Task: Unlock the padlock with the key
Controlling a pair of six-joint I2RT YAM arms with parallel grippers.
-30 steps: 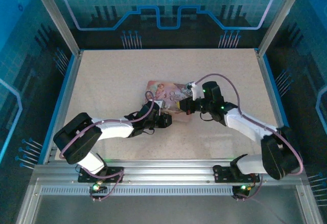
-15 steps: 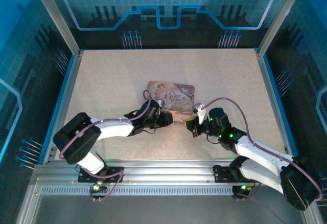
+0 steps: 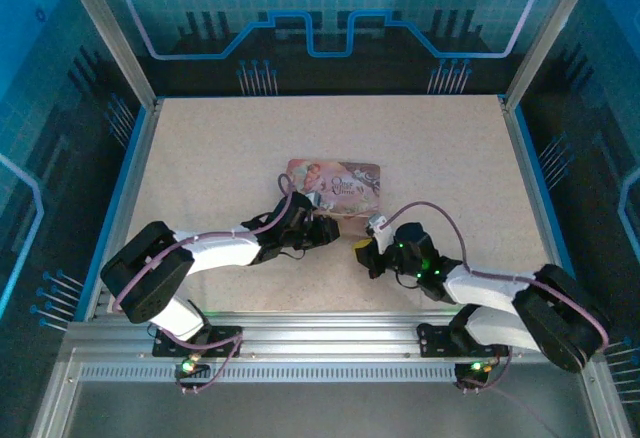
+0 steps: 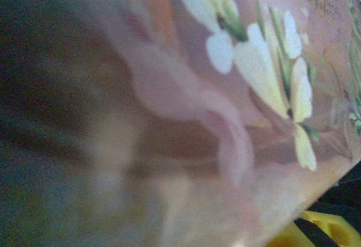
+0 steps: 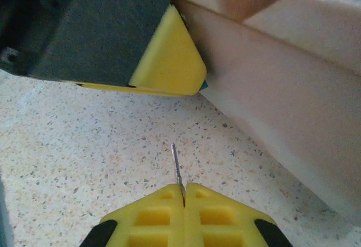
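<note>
My right gripper (image 5: 184, 189) is shut on the key (image 5: 177, 165), whose thin metal blade sticks out of the yellow pads just above the speckled table. The blade points toward the yellow finger (image 5: 169, 55) of my left gripper, which lies against the pink tin's (image 5: 282, 111) near side. From above, the right gripper (image 3: 362, 248) sits just near-right of the left gripper (image 3: 328, 228) at the middle of the tin's (image 3: 345, 183) near side. The tin's flowered lid (image 4: 254, 61) is blurred and very close in the left wrist view, with a bit of yellow finger (image 4: 321, 227) beneath its edge. The padlock is hidden.
The speckled tabletop (image 3: 220, 158) is bounded by blue rails (image 3: 128, 188) and metal frame posts. Both arms reach in low from the near edge, and the right arm's cable (image 3: 440, 213) arcs above the table.
The right arm has drawn back from the tin's right end toward the near side and left, carrying the key low in front of the left gripper. The left arm has hardly moved.
</note>
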